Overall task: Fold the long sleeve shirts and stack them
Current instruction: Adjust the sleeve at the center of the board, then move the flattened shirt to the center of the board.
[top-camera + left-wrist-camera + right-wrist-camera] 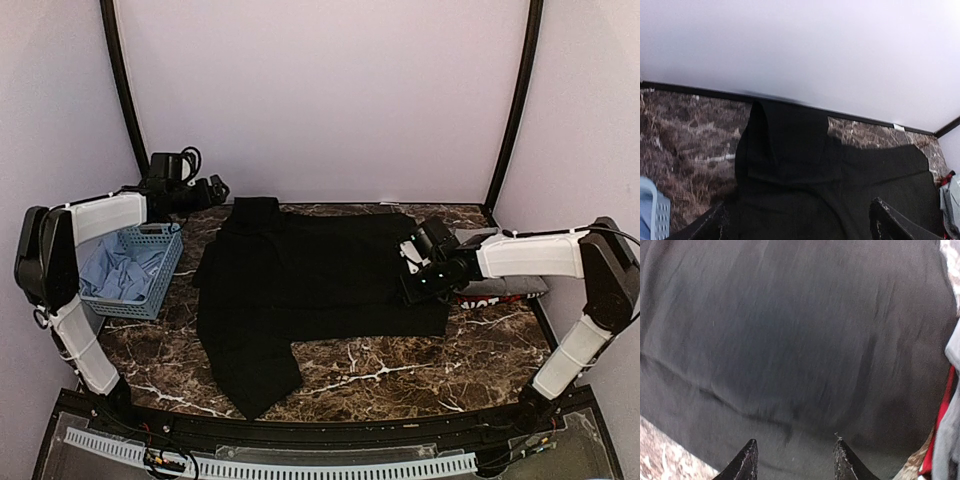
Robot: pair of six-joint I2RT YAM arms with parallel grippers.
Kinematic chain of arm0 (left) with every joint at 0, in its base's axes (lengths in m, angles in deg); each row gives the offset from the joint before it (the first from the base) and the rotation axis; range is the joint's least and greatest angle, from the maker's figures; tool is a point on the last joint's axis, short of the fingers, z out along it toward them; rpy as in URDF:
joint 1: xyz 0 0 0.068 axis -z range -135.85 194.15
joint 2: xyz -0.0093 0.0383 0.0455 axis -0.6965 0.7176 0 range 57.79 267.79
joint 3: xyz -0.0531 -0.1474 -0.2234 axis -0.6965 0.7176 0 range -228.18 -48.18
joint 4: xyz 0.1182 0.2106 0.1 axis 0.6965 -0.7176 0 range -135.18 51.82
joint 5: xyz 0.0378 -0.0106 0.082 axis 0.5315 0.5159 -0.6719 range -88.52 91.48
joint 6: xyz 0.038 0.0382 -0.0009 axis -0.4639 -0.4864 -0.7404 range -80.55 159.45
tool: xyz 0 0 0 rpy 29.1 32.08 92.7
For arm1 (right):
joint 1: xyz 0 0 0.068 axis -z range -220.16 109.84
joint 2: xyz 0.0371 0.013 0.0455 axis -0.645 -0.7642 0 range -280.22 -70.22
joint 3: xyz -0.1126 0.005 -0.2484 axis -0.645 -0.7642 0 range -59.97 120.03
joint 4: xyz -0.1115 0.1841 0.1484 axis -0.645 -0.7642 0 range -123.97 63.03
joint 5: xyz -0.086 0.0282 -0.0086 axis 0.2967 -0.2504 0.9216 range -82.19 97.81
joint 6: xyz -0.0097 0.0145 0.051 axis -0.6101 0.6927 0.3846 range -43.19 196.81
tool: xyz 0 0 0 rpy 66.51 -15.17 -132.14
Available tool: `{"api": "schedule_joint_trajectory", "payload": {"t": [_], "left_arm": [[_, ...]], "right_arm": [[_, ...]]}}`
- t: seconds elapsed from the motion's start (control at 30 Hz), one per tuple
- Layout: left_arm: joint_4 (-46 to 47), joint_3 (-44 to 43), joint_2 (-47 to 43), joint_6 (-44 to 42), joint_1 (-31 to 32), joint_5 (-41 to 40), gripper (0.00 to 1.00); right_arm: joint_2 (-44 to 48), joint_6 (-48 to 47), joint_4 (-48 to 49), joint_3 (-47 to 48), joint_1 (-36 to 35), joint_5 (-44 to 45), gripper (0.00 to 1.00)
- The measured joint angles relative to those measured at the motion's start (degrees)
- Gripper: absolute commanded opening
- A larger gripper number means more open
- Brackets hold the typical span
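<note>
To the left of the left claw (216, 190), and nearer the arm bases, a light-blue basket (166, 262) is sitting on the marble counter (400, 365) with crumpled blue cloth (118, 270) lying inside it. The left claw is hanging over the back left part of the counter. Its fingers (892, 222) are standing wide apart, gripping nothing and touching nothing that shows.

Directly below and ahead of this claw, and running off to its right, the black shirt (330, 270) is lying spread flat. One folded-over part is reaching the back wall straight in front of the claw. A sleeve (250, 370) is trailing back toward the near edge of the counter.

The right claw (412, 275) is hovering low over the right edge of the black shirt. Its fingers (744, 462) are standing partly apart, and only flat black cloth is showing in the gap between them, with no fold pinched there. Whether the tips are touching the cloth cannot be told.

Just to the right of this claw, partly under its arm, the grey shirt (520, 284) and the red-edged shirt (480, 298) with white lettering are lying bunched together. They are resting just beside the black shirt's right edge.
</note>
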Motion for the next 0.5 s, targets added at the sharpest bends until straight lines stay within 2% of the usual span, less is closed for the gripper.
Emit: {"api": "schedule_joint_trajectory", "payload": {"t": [0.13, 0.27, 0.4, 0.5], "left_arm": [[1.5, 14.7, -8.8, 2.1, 3.0, 0.6, 0.93], [2.3, 28.6, -15.7, 4.9, 9.7, 1.9, 0.9], [2.7, 36.7, -20.4, 7.8, 15.8, 3.0, 0.87], [4.0, 40.3, -21.9, 9.6, 17.7, 3.7, 0.85]], "right_arm": [[1.9, 1.3, 0.2, -2.8, -0.2, -1.8, 0.48], [4.0, 2.4, 0.3, -5.2, -0.3, -3.2, 0.47], [4.8, 3.5, 1.5, -7.5, -0.3, -4.2, 0.48], [4.8, 4.4, 2.3, -9.4, -0.3, -4.6, 0.47]]}}
